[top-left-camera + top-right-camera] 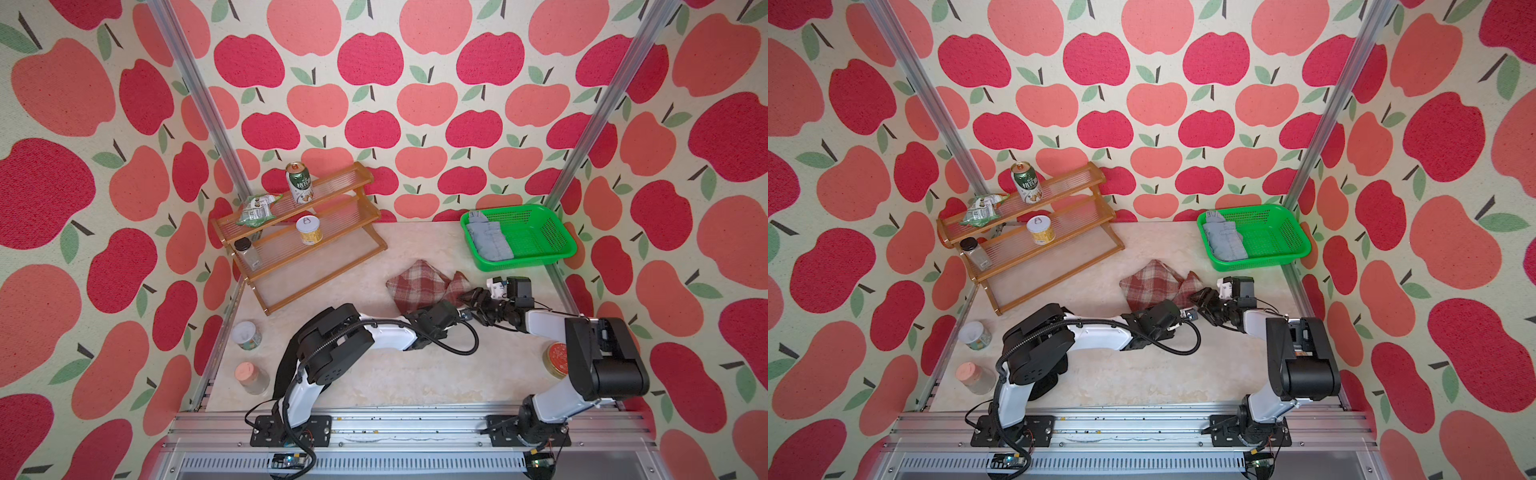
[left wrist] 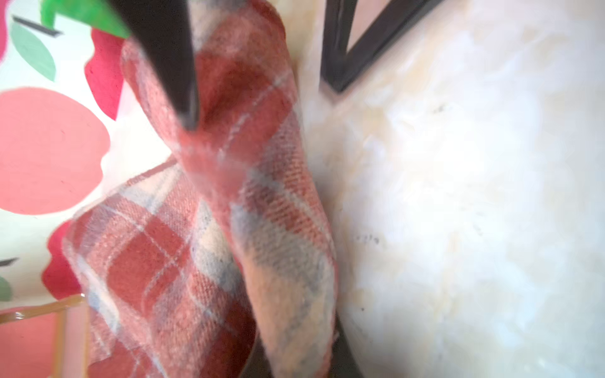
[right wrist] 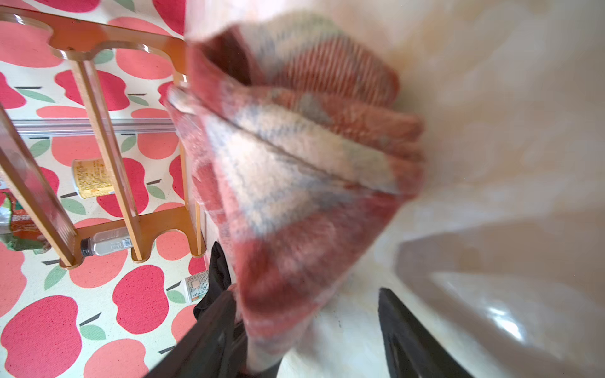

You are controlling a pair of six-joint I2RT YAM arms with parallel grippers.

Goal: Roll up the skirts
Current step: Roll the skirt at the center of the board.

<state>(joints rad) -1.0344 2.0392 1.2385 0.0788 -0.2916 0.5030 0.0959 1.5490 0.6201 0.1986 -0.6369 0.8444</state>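
The plaid skirt (image 1: 419, 286) lies crumpled mid-table, one end lifted toward both grippers. My left gripper (image 1: 463, 315) is shut on the plaid skirt (image 2: 262, 196), whose fold runs down into the jaws of the left gripper (image 2: 298, 366). My right gripper (image 1: 469, 297) stands open. In the right wrist view the right gripper (image 3: 304, 333) has its fingers wide apart, and the plaid skirt (image 3: 294, 170) hangs against one finger. The denim skirt (image 1: 488, 241) lies rolled in the green basket (image 1: 540, 237). A black cloth (image 1: 286, 365), apparently the black skirt, shows under my left arm.
A wooden shelf rack (image 1: 299, 232) at the back left holds a can (image 1: 299, 183), a snack bag, a tin and a spice bottle. Two jars (image 1: 246, 334) (image 1: 251, 378) stand at the front left. A red-lidded tin (image 1: 557, 359) sits beside my right arm.
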